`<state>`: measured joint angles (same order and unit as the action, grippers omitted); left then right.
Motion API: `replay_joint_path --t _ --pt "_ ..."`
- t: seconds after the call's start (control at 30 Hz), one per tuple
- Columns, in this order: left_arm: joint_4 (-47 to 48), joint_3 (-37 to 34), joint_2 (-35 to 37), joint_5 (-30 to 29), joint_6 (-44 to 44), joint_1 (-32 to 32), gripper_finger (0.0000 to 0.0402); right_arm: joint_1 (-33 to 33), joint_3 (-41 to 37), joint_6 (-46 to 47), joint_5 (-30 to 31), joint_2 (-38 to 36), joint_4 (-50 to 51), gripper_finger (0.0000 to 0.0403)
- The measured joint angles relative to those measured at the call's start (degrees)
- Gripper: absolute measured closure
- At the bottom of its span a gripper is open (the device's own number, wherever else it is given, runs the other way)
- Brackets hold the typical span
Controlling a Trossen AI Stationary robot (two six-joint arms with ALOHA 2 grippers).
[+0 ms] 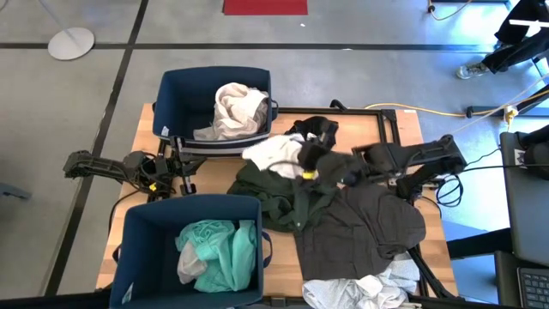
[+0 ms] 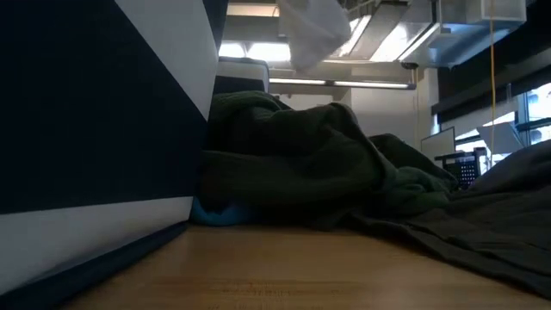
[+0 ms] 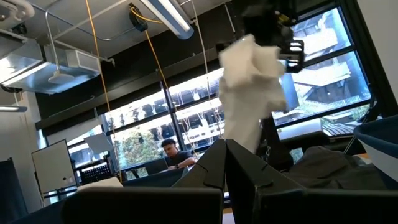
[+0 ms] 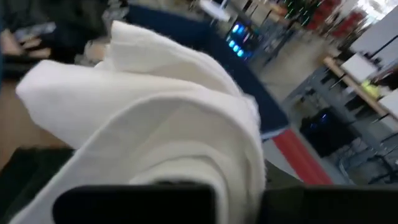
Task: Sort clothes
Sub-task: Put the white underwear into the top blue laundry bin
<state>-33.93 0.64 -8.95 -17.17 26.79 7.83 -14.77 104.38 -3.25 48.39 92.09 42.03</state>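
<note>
Right now the far bin (image 1: 167,94) already holds pale clothes, the near bin (image 1: 137,249) a teal one, so the right gripper (image 1: 307,163), clamped on a white garment (image 1: 274,153), lifts it over the dark green pile (image 1: 279,193) at mid-table, likely bound for the far bin.

Surface: wooden table (image 1: 144,129), light brown top.
Far bin (image 1: 167,94): dark blue, cream garment (image 1: 238,110) inside.
Near bin (image 1: 137,245): dark blue, teal garment (image 1: 214,253) inside.
Loose pile: dark green garment (image 1: 270,193), dark grey garment (image 1: 360,227) (overlapping), pale garment (image 1: 356,293) at near edge.
</note>
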Motion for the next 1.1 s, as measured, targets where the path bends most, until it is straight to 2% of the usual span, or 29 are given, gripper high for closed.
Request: replay_joint_path --t 0.1,0.23,0.5,0.7,0.83,1.0,1.1 --pt "0.0 0.0 0.0 0.0 0.3 0.0 0.0402 2.8 0.0 -5.9 -1.8 0.0 -7.4 0.0381" --pt "0.0 0.0 0.0 0.0 0.4 0.0 0.0402 7.4 0.0 -10.7 -8.4 0.0 -16.4 0.0379" --pt "0.0 0.0 0.1 0.0 0.3 0.0 0.0402 17.6 0.1 -12.1 -21.1 2.6 -30.0 0.0378" --pt "-0.2 0.0 0.1 0.0 0.7 0.0 0.0402 23.0 0.0 -12.1 -25.2 7.7 -40.5 0.0373" --pt "-0.1 0.0 0.1 0.0 0.7 0.0 0.0402 25.4 0.0 -11.8 -25.6 11.1 -44.6 0.0373" --pt "-0.1 0.0 0.1 0.0 0.7 0.0 0.0402 27.3 0.0 -11.0 -26.4 14.0 -44.7 0.0372" --pt "-0.1 0.0 0.1 0.0 0.7 0.0 0.0402 28.1 0.0 -10.3 -27.1 15.2 -44.2 0.0354"
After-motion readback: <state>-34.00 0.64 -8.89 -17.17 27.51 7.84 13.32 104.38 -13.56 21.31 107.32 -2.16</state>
